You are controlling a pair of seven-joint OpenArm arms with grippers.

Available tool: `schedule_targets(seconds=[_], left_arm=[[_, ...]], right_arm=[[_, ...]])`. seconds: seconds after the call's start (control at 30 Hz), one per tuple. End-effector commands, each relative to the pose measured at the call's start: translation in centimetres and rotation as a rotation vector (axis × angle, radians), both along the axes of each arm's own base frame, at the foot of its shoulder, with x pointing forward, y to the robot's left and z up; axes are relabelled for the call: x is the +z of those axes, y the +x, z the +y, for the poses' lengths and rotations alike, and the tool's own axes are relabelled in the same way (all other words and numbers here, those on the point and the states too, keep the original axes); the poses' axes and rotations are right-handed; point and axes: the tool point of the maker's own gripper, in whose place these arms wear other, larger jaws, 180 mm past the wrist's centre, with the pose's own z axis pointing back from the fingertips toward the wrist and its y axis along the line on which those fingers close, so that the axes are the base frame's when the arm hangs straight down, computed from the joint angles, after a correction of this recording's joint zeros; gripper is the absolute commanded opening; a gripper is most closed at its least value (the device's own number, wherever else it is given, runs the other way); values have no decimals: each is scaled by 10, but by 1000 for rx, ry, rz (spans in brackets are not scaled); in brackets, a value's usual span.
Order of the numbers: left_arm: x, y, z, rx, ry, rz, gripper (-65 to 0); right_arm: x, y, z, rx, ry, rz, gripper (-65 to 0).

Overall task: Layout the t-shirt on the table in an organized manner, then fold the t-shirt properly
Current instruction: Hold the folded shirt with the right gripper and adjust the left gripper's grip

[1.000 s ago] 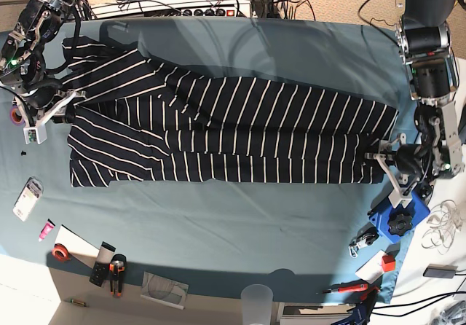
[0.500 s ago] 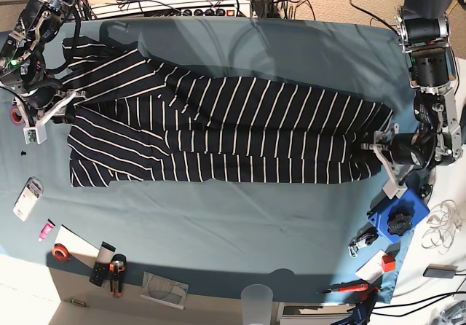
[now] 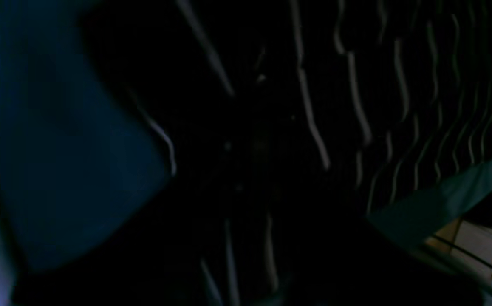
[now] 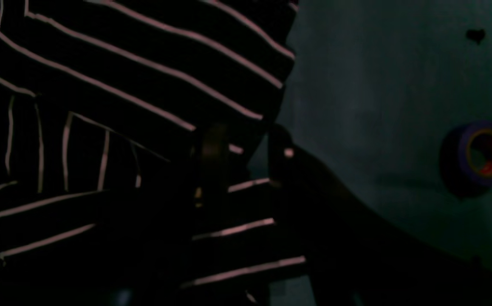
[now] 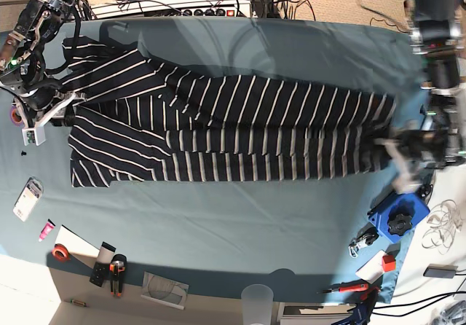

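I have the shirt stretched lengthwise across the teal surface, folded into a long band. My right gripper sits at the sleeve end; in its wrist view one finger lies over the striped cloth and the other beside the edge, but it is part open, hovering above the shirt. My left gripper is at the hem end, blurred in the base view, and its wrist view is nearly black, but it is pressed almost together and most likely has some cloth.

My worry is that if the left has caught only the top layer, or nothing, a pull would drag the band askew or open the fold. The tape roll lies near the right gripper and could snag.
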Motion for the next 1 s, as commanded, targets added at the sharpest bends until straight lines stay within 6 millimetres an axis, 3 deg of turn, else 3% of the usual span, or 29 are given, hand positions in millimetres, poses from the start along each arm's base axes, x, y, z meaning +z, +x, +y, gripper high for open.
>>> schedule_targets(seconds=[0.0, 0.1, 0.3, 0.57, 0.67, 0.87, 0.9, 0.97], left_arm=[[21, 13, 9, 0, -4, -52, -650], [37, 19, 6, -24, -65, -105, -650], [75, 38, -22, -88, -237, -263, -650], [83, 40, -29, -108, -238, -291, -650], [82, 40, -28, -110, -227, -289, -650], [50, 24, -8, -108, -80, -190, -650], [46, 22, -6, -109, -60, -178, -631], [42, 20, -1, -108, -26, -161, -472]], right_arm=[[16, 8, -5, 4, -20, -54, -486], [17, 9, -4, 6, -19, -67, -486], [21, 12, -4, 8, -15, -90, -486], [20, 12, -4, 8, -16, -90, -486], [20, 12, -4, 8, -16, -89, -486], [20, 12, -4, 8, -16, -89, -486], [20, 12, -4, 8, -16, -89, -486], [20, 12, -4, 8, -16, -89, -486]])
